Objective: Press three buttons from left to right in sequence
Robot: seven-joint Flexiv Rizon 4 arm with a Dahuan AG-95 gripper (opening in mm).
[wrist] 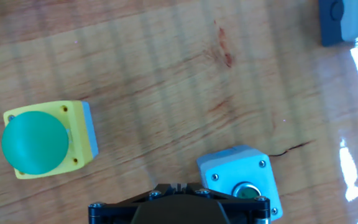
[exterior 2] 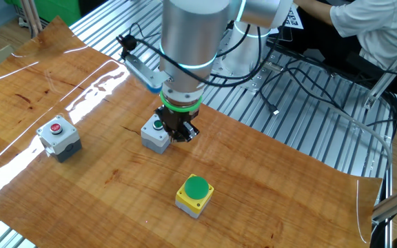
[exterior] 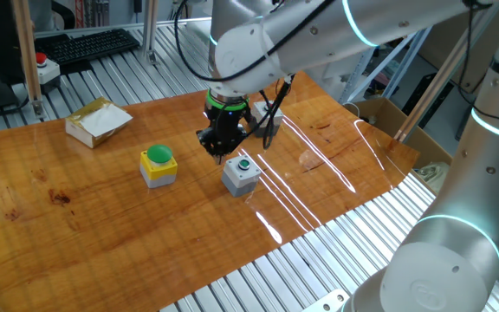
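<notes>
The yellow box with the large green dome cap (exterior: pixel 158 165) stands left on the wooden table; it also shows in the other fixed view (exterior 2: pixel 195 194) and the hand view (wrist: pixel 42 138). The grey box with the small green button (exterior: pixel 242 173) (exterior 2: pixel 156 132) (wrist: pixel 241 180) stands in the middle. The grey box with the red button (exterior 2: pixel 59 136) stands farther along; only its corner (wrist: pixel 350 22) shows in the hand view, and the arm partly hides it in one fixed view. My gripper (exterior: pixel 217 152) (exterior 2: pixel 183 133) (wrist: pixel 178 186) hangs well above the table, close beside the green-button grey box on its yellow-box side, fingertips shut and empty.
A flat tan-and-white carton (exterior: pixel 98 121) lies at the table's back left. A pale box with a red mushroom knob (exterior: pixel 43 69) and a keyboard (exterior: pixel 85 45) sit beyond it. Cables (exterior 2: pixel 302 89) run over the metal slats, and a person (exterior 2: pixel 364 27) sits at the far side.
</notes>
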